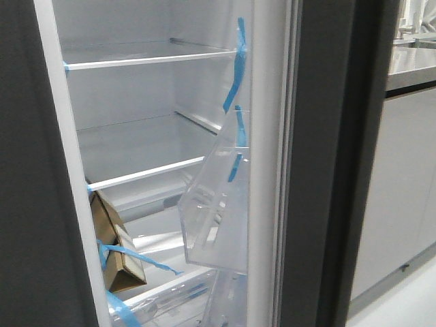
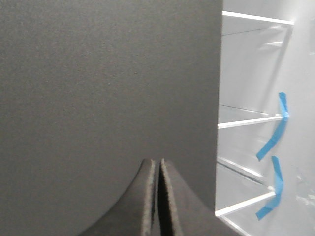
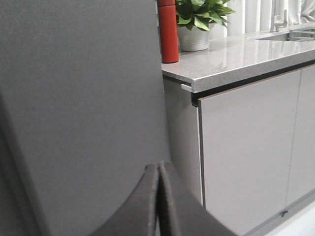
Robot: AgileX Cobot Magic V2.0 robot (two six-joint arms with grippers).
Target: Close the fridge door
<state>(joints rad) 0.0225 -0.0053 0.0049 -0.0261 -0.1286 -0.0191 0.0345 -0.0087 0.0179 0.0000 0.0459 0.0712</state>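
Observation:
The fridge door stands open, seen almost edge-on in the front view: its dark-grey outer face [image 1: 330, 170] is to the right, and its white inner face [image 1: 267, 204] carries a clear plastic bin [image 1: 218, 211]; blue tape strips [image 1: 236, 75] are on the fridge's shelf ends. In the right wrist view the outer face [image 3: 83, 98] fills the left side, and my right gripper [image 3: 159, 166] is shut and empty close in front of it. My left gripper [image 2: 158, 162] is shut and empty, facing the narrower dark-grey panel [image 2: 108, 88] beside the open fridge interior [image 2: 251, 73]. Neither gripper shows in the front view.
White shelves [image 1: 146, 61] span the fridge interior, and a taped brown cardboard box [image 1: 116, 252] lies on a lower one. Right of the door is a pale grey cabinet front [image 3: 251, 147] under a stone counter [image 3: 236, 54] with a red bottle [image 3: 168, 32] and a potted plant [image 3: 197, 19].

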